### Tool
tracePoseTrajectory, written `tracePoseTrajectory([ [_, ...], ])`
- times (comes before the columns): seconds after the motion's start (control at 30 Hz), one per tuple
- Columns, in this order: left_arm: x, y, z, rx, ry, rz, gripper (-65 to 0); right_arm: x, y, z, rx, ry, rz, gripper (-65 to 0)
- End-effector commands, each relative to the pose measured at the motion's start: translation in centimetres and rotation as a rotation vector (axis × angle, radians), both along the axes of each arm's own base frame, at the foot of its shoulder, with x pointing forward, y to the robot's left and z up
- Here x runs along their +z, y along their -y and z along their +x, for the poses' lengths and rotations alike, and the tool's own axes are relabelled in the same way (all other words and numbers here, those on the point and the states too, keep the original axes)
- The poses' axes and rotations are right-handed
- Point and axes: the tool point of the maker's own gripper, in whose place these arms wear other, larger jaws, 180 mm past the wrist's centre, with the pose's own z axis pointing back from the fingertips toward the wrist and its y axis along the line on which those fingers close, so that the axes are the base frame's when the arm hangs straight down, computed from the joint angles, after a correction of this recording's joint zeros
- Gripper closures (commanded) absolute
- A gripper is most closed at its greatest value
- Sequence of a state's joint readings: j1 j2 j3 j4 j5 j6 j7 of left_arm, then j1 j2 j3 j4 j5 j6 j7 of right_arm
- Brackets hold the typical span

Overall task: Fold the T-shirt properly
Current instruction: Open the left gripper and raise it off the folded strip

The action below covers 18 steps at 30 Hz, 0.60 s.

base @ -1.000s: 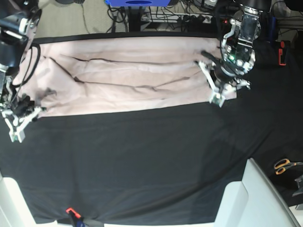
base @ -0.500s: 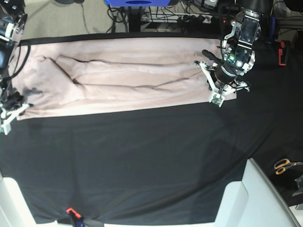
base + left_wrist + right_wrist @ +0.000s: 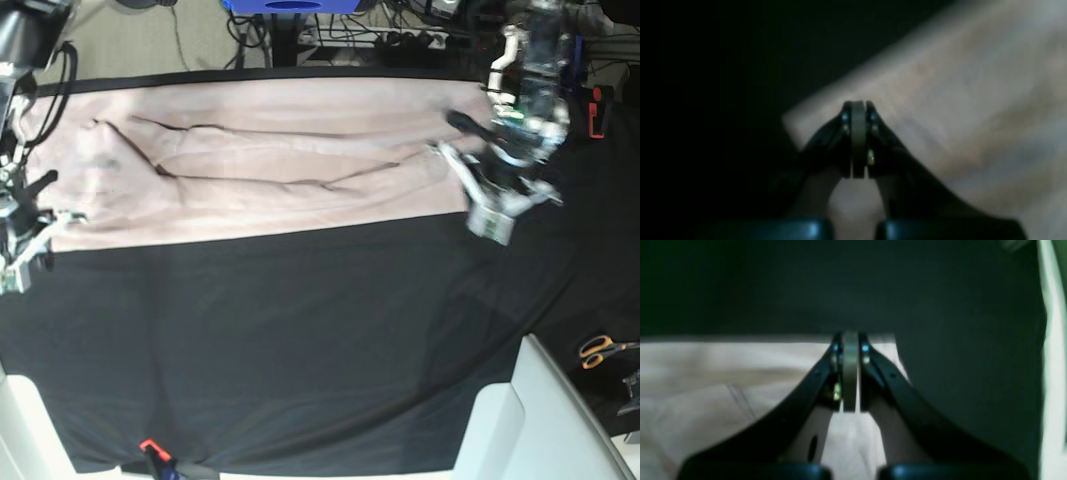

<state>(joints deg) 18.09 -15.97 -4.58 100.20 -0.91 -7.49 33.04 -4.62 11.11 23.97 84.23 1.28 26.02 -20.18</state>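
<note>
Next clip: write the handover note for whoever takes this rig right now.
Left gripper: jaws closed, tips over the T-shirt's corner; a pinch of cloth can't be confirmed.
Right gripper: jaws closed at the shirt's opposite end by its edge; grip equally unclear.
T-shirt: lies as a long band across the far side of the black table cover, wrinkled in the middle.
Done: it looks folded lengthwise into that band.
Left: smooth it, then fold the ends across into a compact stack.
</note>
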Motion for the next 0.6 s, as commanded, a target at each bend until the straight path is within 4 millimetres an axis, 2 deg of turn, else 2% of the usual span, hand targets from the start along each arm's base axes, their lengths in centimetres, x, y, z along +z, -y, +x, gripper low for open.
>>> tracePoseTrajectory([
  [0.0,2.0,-0.9,0.3,0.035,0.058,-0.023,0.0,1.7,0.5,-0.1,0.000,0.044,-0.038,-0.3],
  [0.07,3.8,-3.5,-0.8,0.154,0.070,-0.119,0.0,2.2,-0.7,-1.1,0.013,0.058,-0.040,-0.3],
  [0.17,5.5,-6.8,-2.2,0.281,0.097,-0.282,0.0,1.2,-1.8,-3.0,0.016,0.028,-0.023,-0.3],
  [0.3,6.6,-8.4,-3.6,0.189,0.093,-0.380,0.0,-1.3,-3.3,-5.8,0.003,-0.038,0.026,-0.2],
  [0.37,6.4,-9.6,-4.4,0.165,0.089,-0.386,0.0,-2.3,-4.1,-7.0,-0.005,-0.066,0.051,-0.2],
  [0.4,6.0,-10.1,-4.8,0.163,0.079,-0.385,-6.6,-2.7,-4.4,-7.6,-0.008,-0.078,0.060,-0.2],
  [0.43,5.4,-10.6,-5.4,0.167,0.065,-0.394,-16.0,-3.0,-4.6,-8.1,-0.009,-0.087,0.066,-0.2],
  [0.5,3.5,-11.4,-6.7,0.199,0.031,-0.432,-37.7,-3.6,-5.0,-8.9,-0.009,-0.105,0.076,-0.2],
  [0.57,1.9,-11.3,-7.5,0.195,0.002,-0.473,-56.6,-3.8,-5.0,-9.4,-0.010,-0.118,0.076,-0.2],
])
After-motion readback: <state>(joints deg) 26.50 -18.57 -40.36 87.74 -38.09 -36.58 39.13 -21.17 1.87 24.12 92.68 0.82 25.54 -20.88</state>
